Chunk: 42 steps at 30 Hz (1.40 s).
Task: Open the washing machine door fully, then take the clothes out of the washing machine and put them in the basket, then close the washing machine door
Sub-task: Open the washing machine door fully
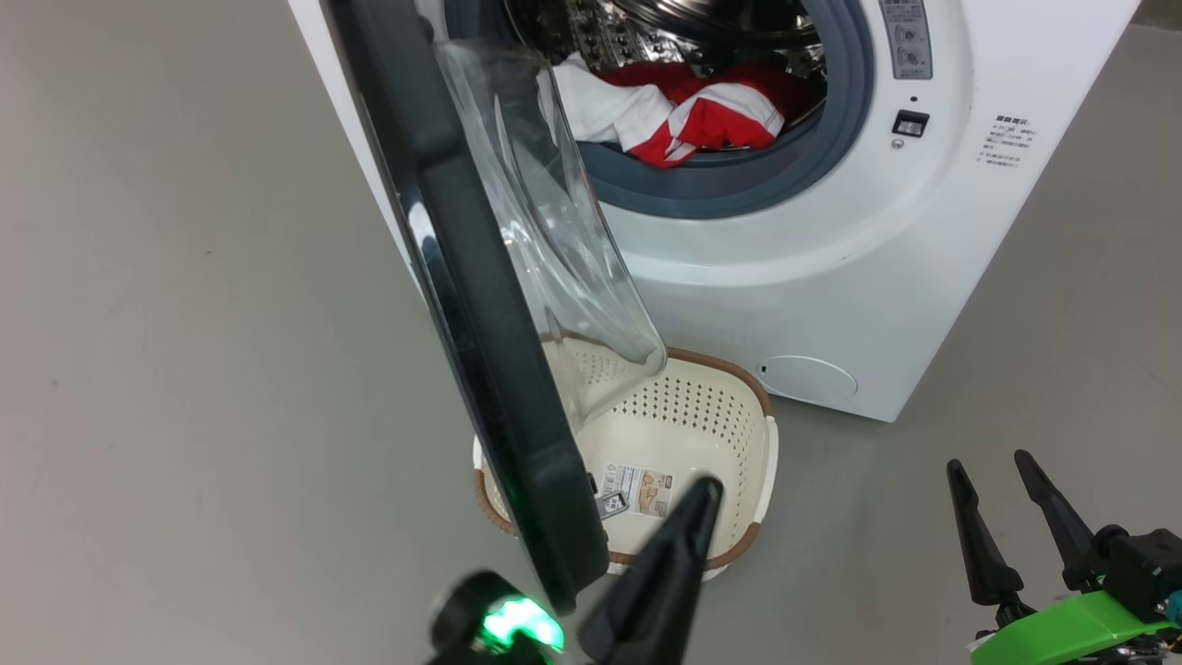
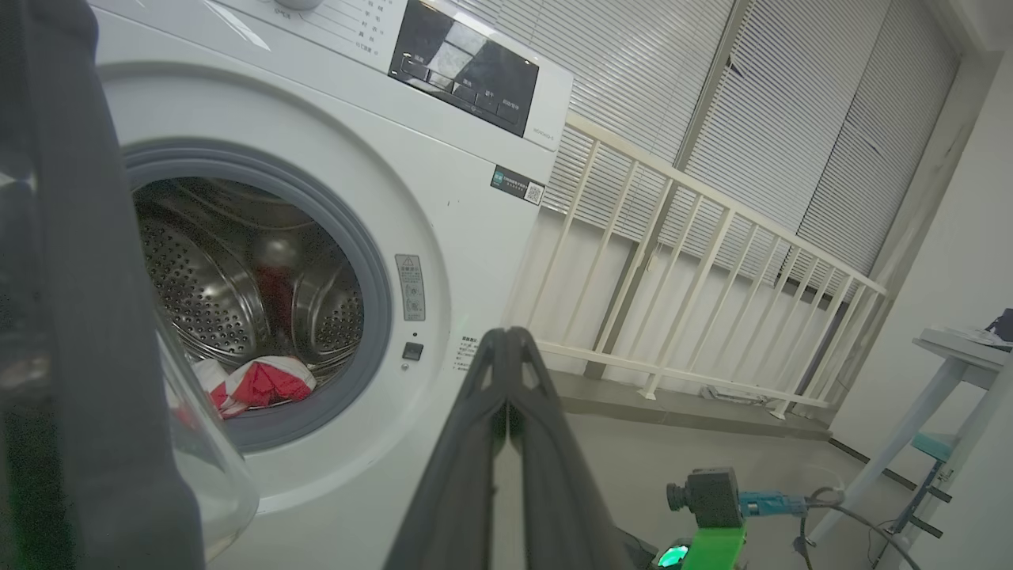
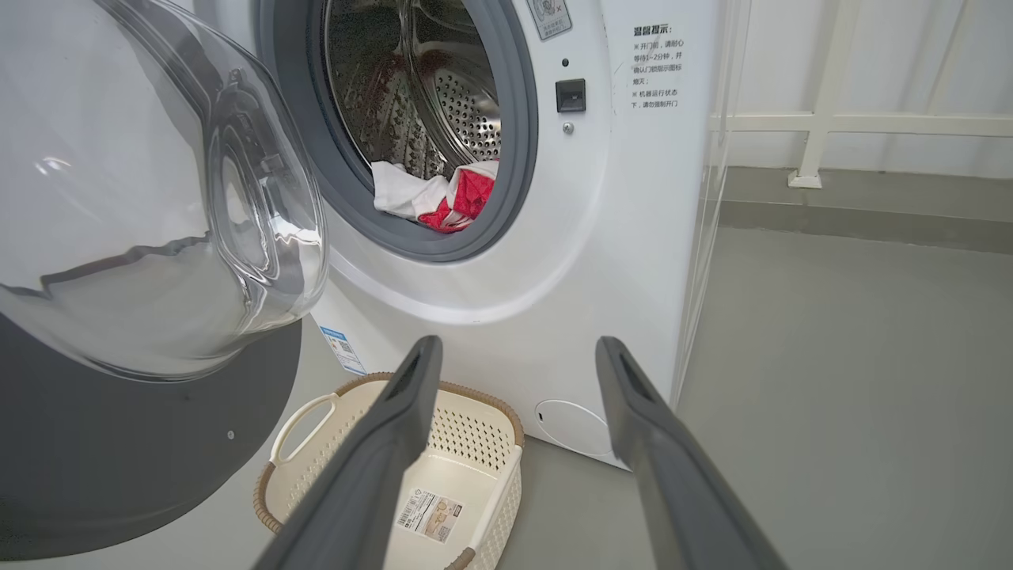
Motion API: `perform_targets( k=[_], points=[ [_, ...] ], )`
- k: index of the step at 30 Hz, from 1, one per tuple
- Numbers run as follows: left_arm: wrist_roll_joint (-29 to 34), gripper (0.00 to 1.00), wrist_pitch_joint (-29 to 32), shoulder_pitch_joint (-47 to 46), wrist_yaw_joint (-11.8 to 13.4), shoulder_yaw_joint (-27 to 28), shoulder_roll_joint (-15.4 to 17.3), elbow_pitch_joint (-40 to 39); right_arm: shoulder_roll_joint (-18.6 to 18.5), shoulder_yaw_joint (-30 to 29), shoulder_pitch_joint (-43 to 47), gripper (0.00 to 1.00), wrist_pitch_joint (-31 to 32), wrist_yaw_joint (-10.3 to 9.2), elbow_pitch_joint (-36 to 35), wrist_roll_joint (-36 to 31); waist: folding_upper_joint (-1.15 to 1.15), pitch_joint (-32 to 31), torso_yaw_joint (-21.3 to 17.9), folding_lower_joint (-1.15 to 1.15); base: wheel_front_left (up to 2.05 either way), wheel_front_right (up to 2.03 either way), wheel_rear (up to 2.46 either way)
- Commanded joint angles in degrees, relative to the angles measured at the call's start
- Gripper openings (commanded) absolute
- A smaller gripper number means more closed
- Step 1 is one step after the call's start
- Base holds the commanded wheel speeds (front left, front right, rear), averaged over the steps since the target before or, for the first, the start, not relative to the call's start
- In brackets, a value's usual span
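Hanging open and edge-on to the head camera, the washing machine door (image 1: 471,305) stands just left of the left pincer (image 1: 705,488). That pincer's fingers are pressed together on nothing, and their tip shows over the basket (image 1: 729,425), which sits on the floor beneath the door's glass bowl. The clothes (image 1: 702,115), red and white, lie at the drum's mouth in the washing machine (image 1: 831,277), well apart from both pincers. The right pincer (image 1: 990,462) is spread wide and empty, off to the machine's right.

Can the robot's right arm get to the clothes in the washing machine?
Probably yes. The washing machine door hangs open to the left, the clothes lie at the front of the drum, and nothing stands between them and the right arm, jaws open.
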Motion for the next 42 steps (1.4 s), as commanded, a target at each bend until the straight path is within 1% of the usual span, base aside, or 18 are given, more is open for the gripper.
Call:
perform_targets(
  k=[1, 4, 6, 8, 13, 19, 22, 24, 27, 28, 34, 42],
  points=[
    [-2.97, 0.00, -0.22, -0.02, 0.50, -0.61, 0.15, 2.71, -1.28, 1.55, -1.87, 1.00, -0.52, 0.36, -1.53, -0.35, 0.00, 0.35, -0.29, 0.00, 0.00, 0.00, 0.00],
    [-6.35, 0.00, -0.22, -0.19, 0.75, -1.99, 0.15, 7.68, -1.39, 1.83, -2.22, 1.00, -0.52, 0.36, -1.59, -0.27, 0.00, 0.68, -0.53, 0.00, 0.00, 0.00, 0.00],
    [-8.34, 0.00, -0.22, -0.42, 1.06, -1.58, 0.15, 10.07, -1.47, 1.88, -2.45, 1.00, -0.52, 0.36, -1.67, -0.23, 0.00, 0.95, -0.59, 0.00, 0.00, 0.00, 0.00],
    [-8.46, 0.00, -0.22, -0.71, 1.34, -1.18, 0.15, 11.61, -1.50, 1.87, -2.55, 1.00, -0.52, 0.36, -1.70, -0.21, 0.00, 1.03, -0.60, 0.00, 0.00, 0.00, 0.00],
    [-11.33, 0.00, -0.22, -1.05, 1.89, 1.85, 0.15, 15.95, -1.59, 1.83, -2.79, 1.00, -0.52, 0.36, -1.64, -0.13, 0.00, 1.18, -0.55, 0.00, 0.00, 0.00, 0.00],
    [-12.38, 0.00, -0.22, -0.76, 2.26, 5.43, 0.15, 19.40, -1.45, 1.96, -2.69, 1.00, -0.52, 0.36, -1.46, -0.01, 0.00, 0.78, -0.30, 0.00, 0.00, 0.00, 0.00],
    [-12.79, 0.00, -0.22, -0.43, 2.34, 6.83, 0.15, 19.82, -1.31, 2.03, -2.56, 1.00, -0.52, 0.36, -1.45, 0.01, 0.00, 0.52, -0.15, 0.00, 0.00, 0.00, 0.00],
    [-12.67, 0.00, -0.22, -0.21, 2.35, 7.49, 0.15, 19.97, -1.21, 2.06, -2.40, 1.00, -0.52, 0.36, -1.46, -0.03, 0.00, 0.35, 0.01, 0.00, 0.00, 0.00, 0.00],
    [-11.80, 0.00, -0.22, 0.22, 3.08, 8.59, 0.15, 20.28, -1.04, 2.21, -2.21, 1.00, -0.52, 0.36, -1.42, -0.09, 0.00, 0.06, 0.24, 0.00, 0.00, 0.00, 0.00],
    [-11.55, 0.00, -0.22, 0.71, 3.55, 9.59, 0.15, 20.39, -0.94, 2.32, -2.10, 1.00, -0.52, 0.36, -1.40, -0.10, 0.00, -0.15, 0.42, 0.00, 0.00, 0.00, 0.00],
    [-9.53, 0.00, -0.22, 2.39, 4.45, 12.68, 0.15, 20.21, -0.78, 2.57, -1.77, 1.00, -0.52, 0.36, -1.43, -0.15, 0.00, -0.52, 1.21, 0.00, 0.00, 0.00, 0.00],
    [-7.72, 0.00, -0.22, 4.59, 5.54, 18.23, 0.15, 19.45, -0.69, 2.96, -1.64, 1.00, -0.52, 0.36, -1.62, -0.20, 0.00, -0.19, 2.00, 0.00, 0.00, 0.00, 0.00]
  ],
)
